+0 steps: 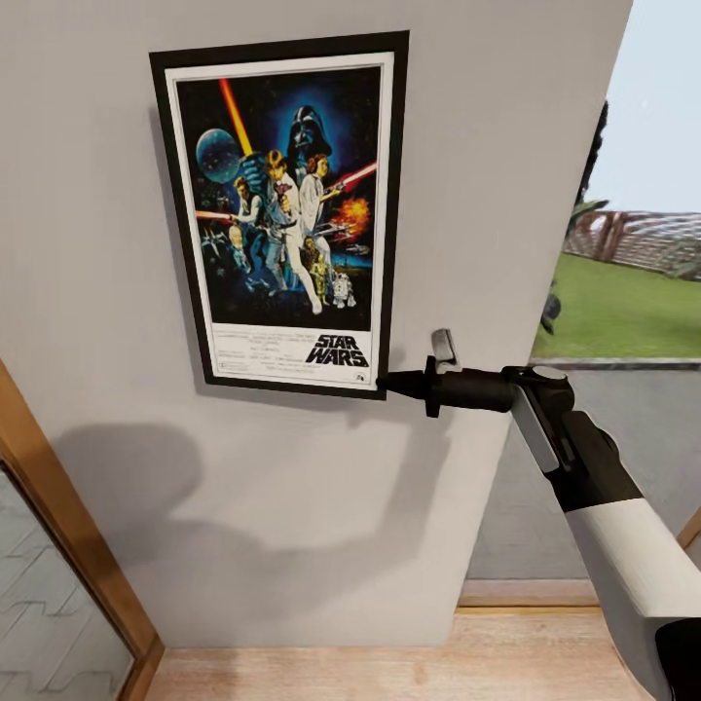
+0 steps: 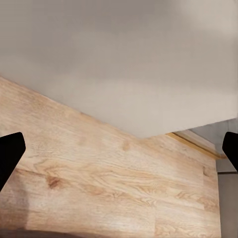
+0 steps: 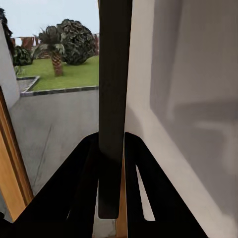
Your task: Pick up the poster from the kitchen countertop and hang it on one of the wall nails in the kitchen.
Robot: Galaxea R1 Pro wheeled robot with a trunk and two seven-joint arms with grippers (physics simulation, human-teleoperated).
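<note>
The Star Wars poster (image 1: 282,209) stands upright a little way in front of the pale grey wall (image 1: 292,506), tilted slightly. My right gripper (image 1: 389,383) is at its lower right corner, shut on the black frame. In the right wrist view the poster's dark edge (image 3: 114,89) runs between the two black fingers (image 3: 82,168), which press on it from both sides. No nail is visible; the poster covers that part of the wall. My left gripper (image 2: 119,148) is open, its two fingertips (image 2: 11,151) far apart with nothing between them, facing the wooden floor (image 2: 109,183) and the foot of the wall.
A wooden door frame (image 1: 68,526) with a glass pane runs along the lower left. To the right of the wall's end is an opening onto a paved strip and a lawn (image 1: 623,302). Light wooden floor (image 1: 389,672) lies below the wall.
</note>
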